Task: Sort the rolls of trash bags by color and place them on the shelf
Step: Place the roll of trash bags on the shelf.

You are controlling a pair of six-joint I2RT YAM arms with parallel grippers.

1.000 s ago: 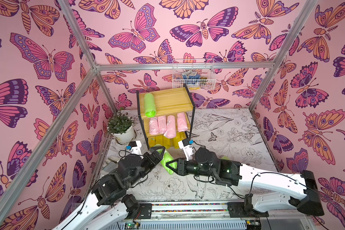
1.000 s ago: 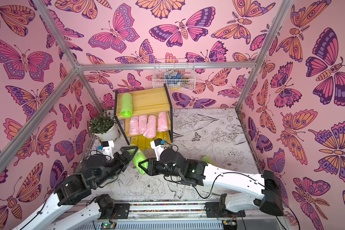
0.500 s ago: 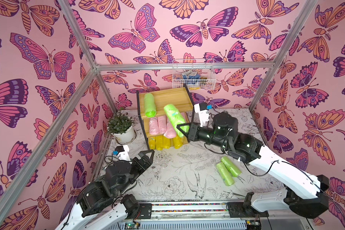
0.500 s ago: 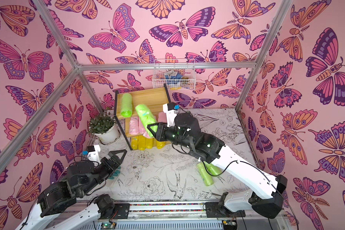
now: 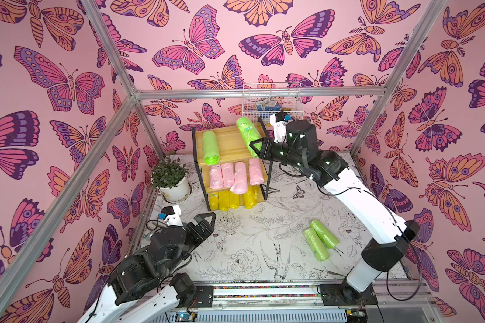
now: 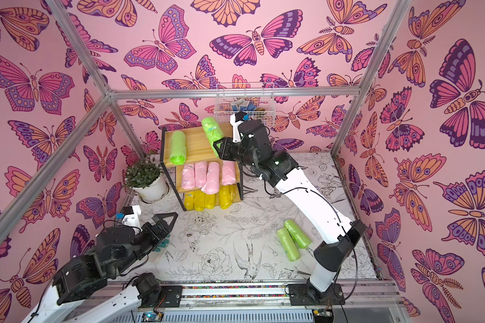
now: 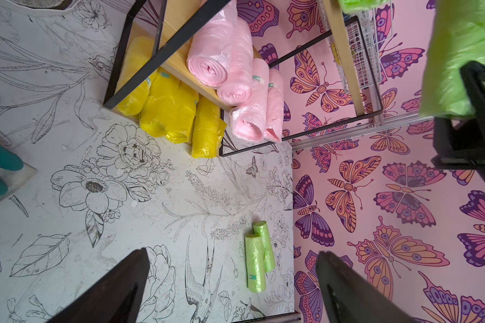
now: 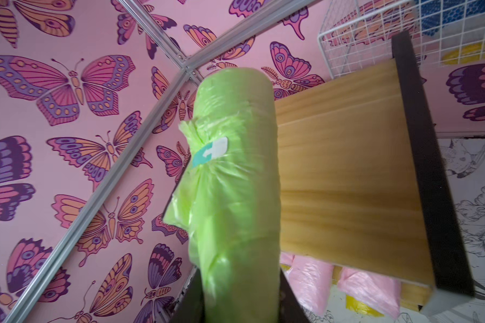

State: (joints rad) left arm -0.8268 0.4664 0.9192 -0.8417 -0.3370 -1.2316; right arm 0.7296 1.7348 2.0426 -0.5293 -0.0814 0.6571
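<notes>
Green roll (image 5: 245, 134) near shelf (image 5: 228, 130) edge, bare board (image 5: 230, 148) alongside

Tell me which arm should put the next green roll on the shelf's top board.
Right. The right gripper is shut on a green roll at the shelf's top board; the left gripper is open, empty, well above the front of the table.

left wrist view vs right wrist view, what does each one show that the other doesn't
Only left wrist: two green rolls lying on the table, and the open left fingers. Only right wrist: the teal label on the held green roll. Both: that held roll, the pink rolls, the shelf, the wire basket.
</notes>
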